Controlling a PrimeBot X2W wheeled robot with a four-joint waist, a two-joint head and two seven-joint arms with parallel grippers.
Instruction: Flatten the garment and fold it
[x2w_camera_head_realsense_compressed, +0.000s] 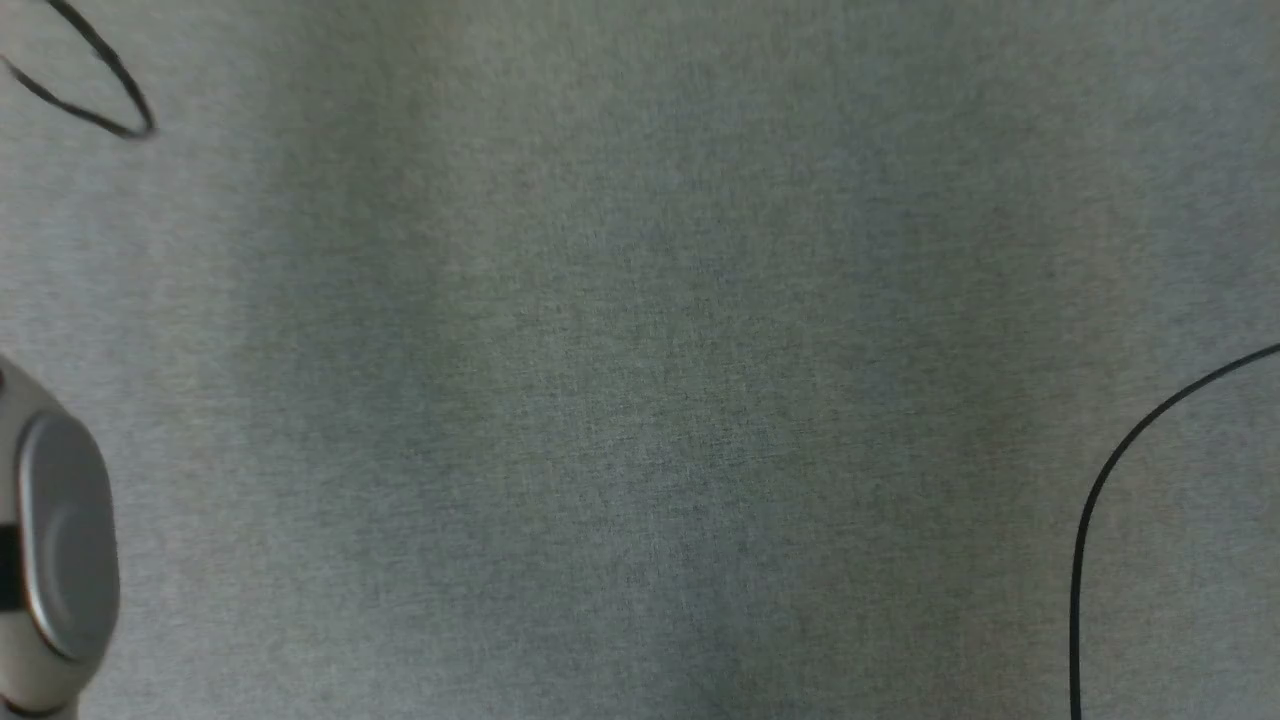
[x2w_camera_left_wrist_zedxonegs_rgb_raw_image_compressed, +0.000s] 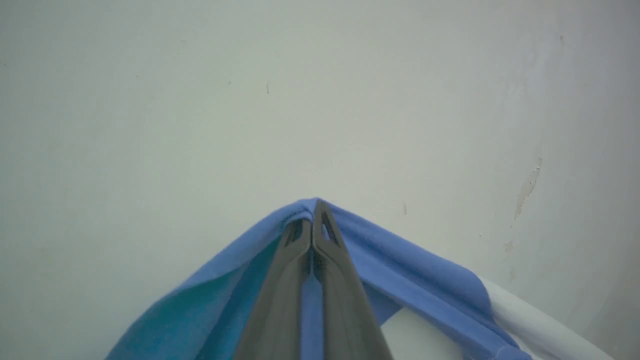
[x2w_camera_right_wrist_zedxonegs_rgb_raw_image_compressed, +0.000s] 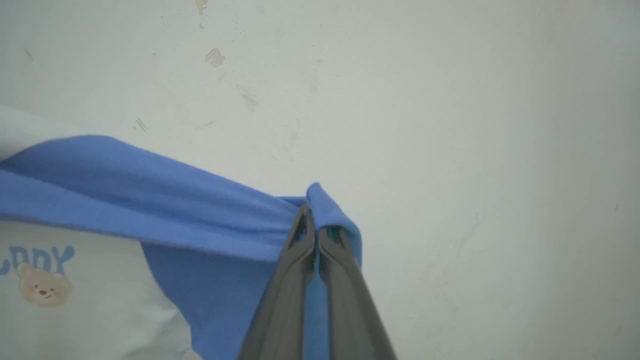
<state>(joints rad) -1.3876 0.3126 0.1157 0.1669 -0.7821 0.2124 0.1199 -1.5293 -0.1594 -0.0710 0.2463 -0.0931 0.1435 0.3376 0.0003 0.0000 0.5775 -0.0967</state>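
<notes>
The garment (x2w_camera_left_wrist_zedxonegs_rgb_raw_image_compressed: 415, 270) is draping over my left fingers (x2w_camera_left_wrist_zedxonegs_rgb_raw_image_compressed: 345, 285) like a small tent, its blue fold peaking right at their tips near the middle of my left wrist view. Those two fingers are pressing together with blue cloth pinched between them, and a strip of blue is showing through the narrow slit lower down. From the peak the blue cloth is falling away toward 7 o'clock and toward 4 o'clock, where it is meeting a white part of the shirt at the lower edge.

In my right wrist view, my right fingers (x2w_camera_right_wrist_zedxonegs_rgb_raw_image_compressed: 285, 285) are also clamping tight on a bunched blue edge, which is curling over their tips near the centre. From there a blue band is stretching toward 9 o'clock. Beneath it, at about 8 o'clock, the white chest is showing light-blue lettering (x2w_camera_right_wrist_zedxonegs_rgb_raw_image_compressed: 37, 260) and a small bear print (x2w_camera_right_wrist_zedxonegs_rgb_raw_image_compressed: 44, 290).

Behind the cloth in both wrist views a pale backdrop (x2w_camera_left_wrist_zedxonegs_rgb_raw_image_compressed: 200, 100) is showing scuffs and chipped spots (x2w_camera_right_wrist_zedxonegs_rgb_raw_image_compressed: 215, 57); I cannot tell whether it is a surface or a wall.

In my head view a pale arm joint (x2w_camera_head_realsense_compressed: 55, 540) with a round grey cap is sitting at 8 o'clock against speckled grey ground (x2w_camera_head_realsense_compressed: 640, 360), with a thin black line (x2w_camera_head_realsense_compressed: 1100, 500) curving at 4 o'clock.
</notes>
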